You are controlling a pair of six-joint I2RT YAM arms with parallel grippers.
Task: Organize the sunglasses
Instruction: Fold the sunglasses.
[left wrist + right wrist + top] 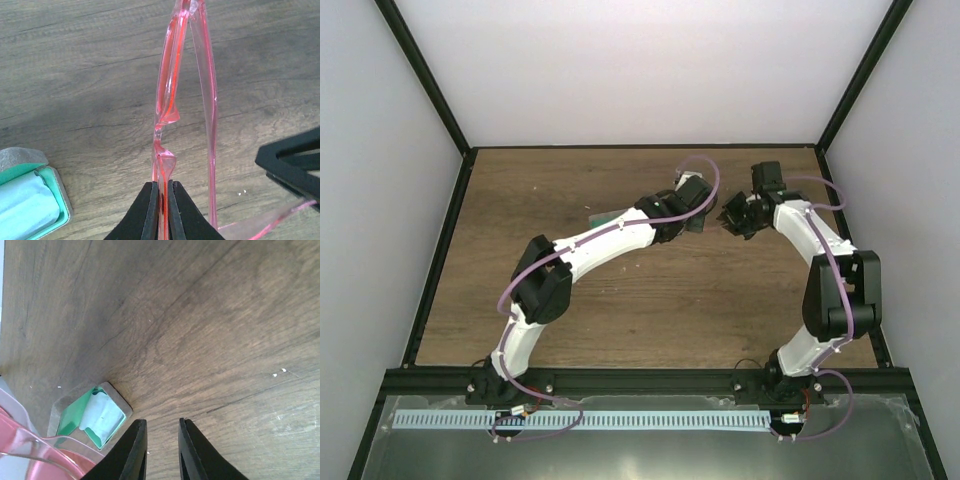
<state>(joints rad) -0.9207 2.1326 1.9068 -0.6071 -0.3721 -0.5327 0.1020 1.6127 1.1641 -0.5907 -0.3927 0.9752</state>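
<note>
The left gripper [161,187] pinches the sunglasses [170,100] by the frame, which extends out ahead of it (right gripper [162,422] nearby, jaws narrowly apart, empty).

in the left wrist view the glasses [167,80] run off the top edge, and the case [20,159] is cut by the bottom left corner. from the top, the left arm [610,240] hides most of the case; only a green corner peeks out, and the glasses are too small to find. in the right wrist view they are a blurry pink bit, cut off at the bottom left.
</note>
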